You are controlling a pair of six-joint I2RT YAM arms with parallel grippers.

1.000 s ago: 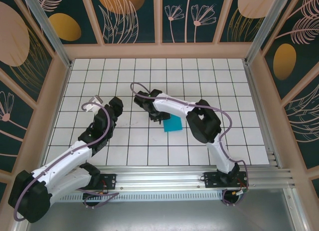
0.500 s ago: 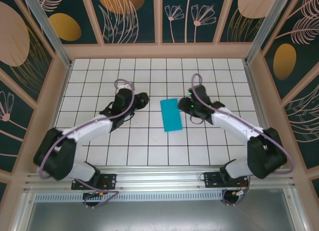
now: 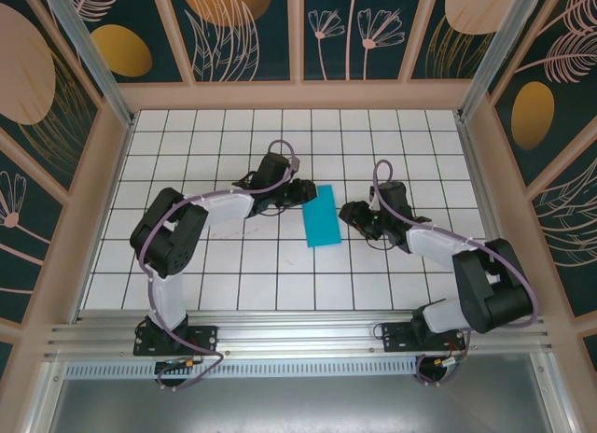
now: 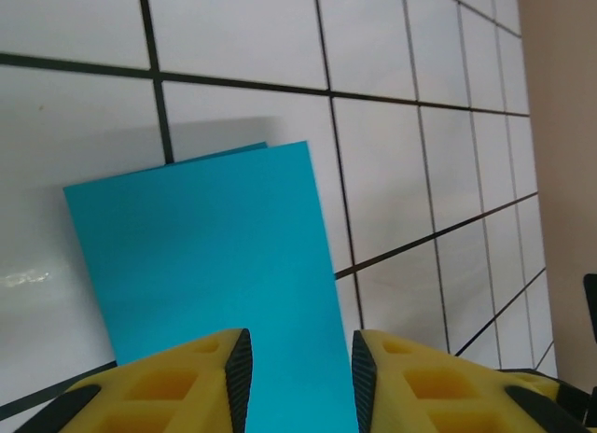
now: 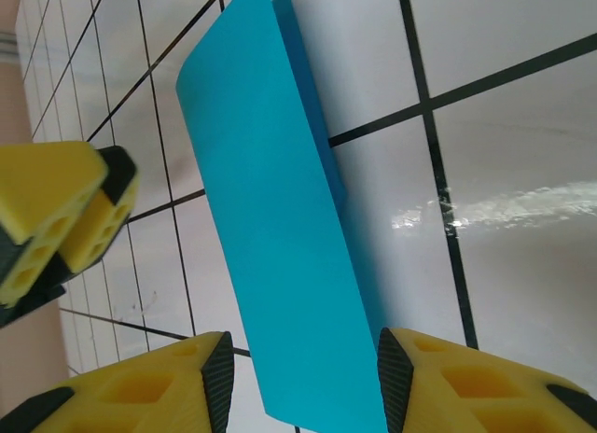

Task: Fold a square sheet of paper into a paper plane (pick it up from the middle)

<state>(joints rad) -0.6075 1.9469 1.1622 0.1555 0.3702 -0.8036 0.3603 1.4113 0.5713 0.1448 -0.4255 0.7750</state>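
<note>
Left gripper point(image 3: 300, 192) and right gripper point(image 3: 347, 212) reach inward, flanking the paper point(image 3: 323, 216).

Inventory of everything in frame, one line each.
sheet of paper: 1, teal-blue, folded into a narrow rectangle, flat on the table's middle
table: 1, white tiles with black grid lines, under everything
wall panels: several, dark teal with tan and orange plant motifs, around the table
rail: 1, silver, near edge
left gripper: 1, yellow fingers, partly open, at the paper's left side
right gripper: 1, yellow fingers, open, at the paper's right side
</note>
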